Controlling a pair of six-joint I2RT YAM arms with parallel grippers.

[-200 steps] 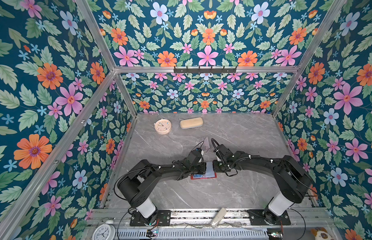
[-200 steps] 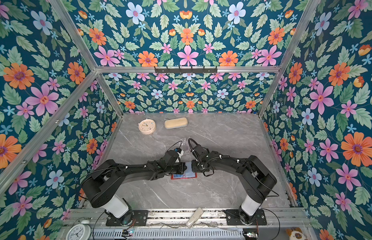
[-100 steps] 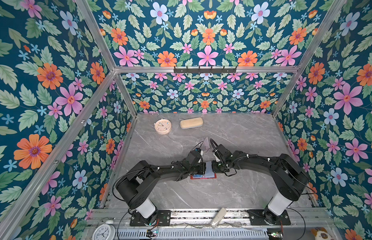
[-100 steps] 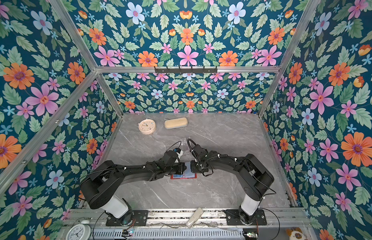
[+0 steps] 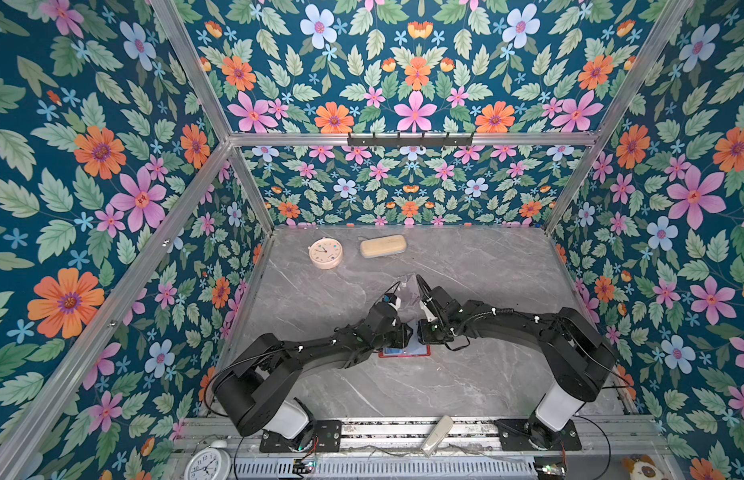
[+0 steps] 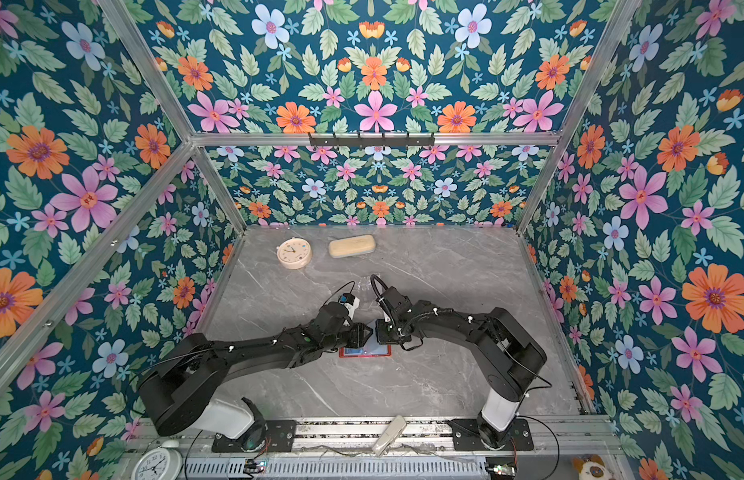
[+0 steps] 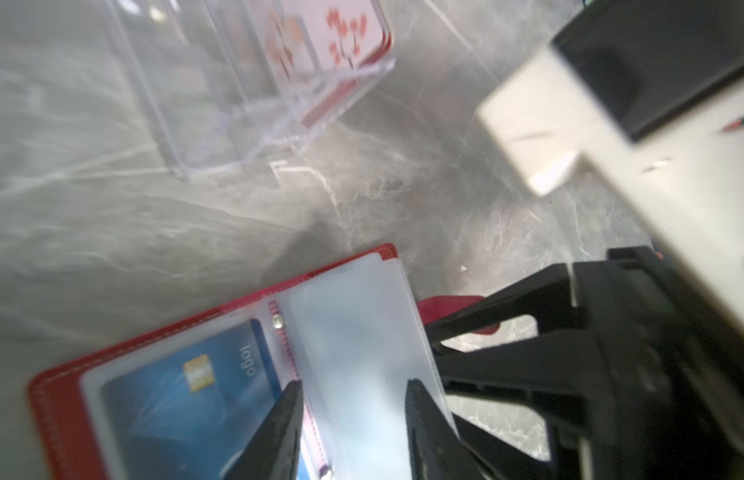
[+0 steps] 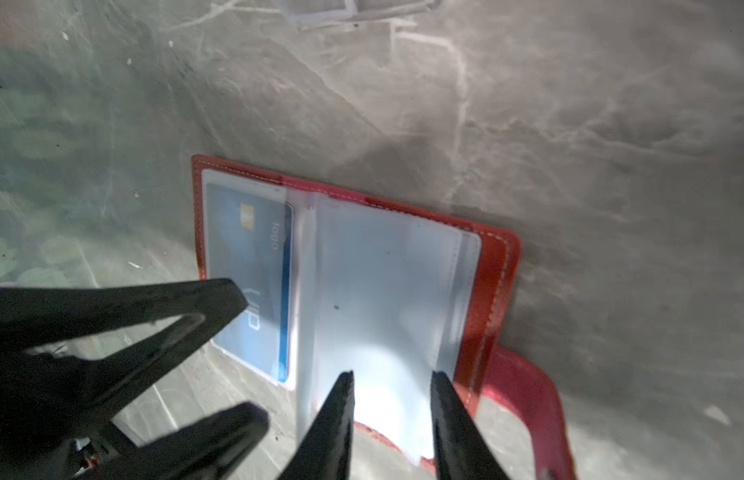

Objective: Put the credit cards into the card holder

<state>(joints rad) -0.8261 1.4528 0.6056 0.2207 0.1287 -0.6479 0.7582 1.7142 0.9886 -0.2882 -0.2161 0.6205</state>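
The card holder (image 8: 493,270) is laid open on the surface (image 8: 570,124), with 1 blue card (image 8: 254,249) tucked inside it. Over the holder's clear sleeves (image 8: 383,270), the left tool (image 7: 353,384) and the right tool (image 8: 393,374) are held with jaws apart, nothing being gripped.

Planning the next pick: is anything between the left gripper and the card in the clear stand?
Nothing visible: only bare table lies between the left gripper and the stand. Its clear walls wrap the card low down, so probably grasp from above.
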